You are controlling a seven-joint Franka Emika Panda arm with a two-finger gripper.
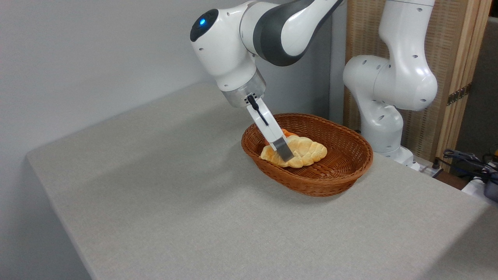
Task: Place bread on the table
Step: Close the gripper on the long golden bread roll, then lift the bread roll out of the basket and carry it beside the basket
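Note:
The bread (305, 151), a pale-golden braided loaf, lies inside the brown wicker basket (330, 179) on the grey table (175, 202). My gripper (285, 153) reaches down at a slant into the basket's left half and is closing across the loaf's left part. Its near finger (281, 146) covers the loaf's side, and the far finger is hidden behind the bread. A bit of an orange bun (288, 133) peeks out behind the finger.
The basket sits toward the table's back right. The white arm base (385, 116) stands just behind it. Cables and dark devices (474, 167) lie off the table's right edge. Open grey tabletop spreads left and in front of the basket.

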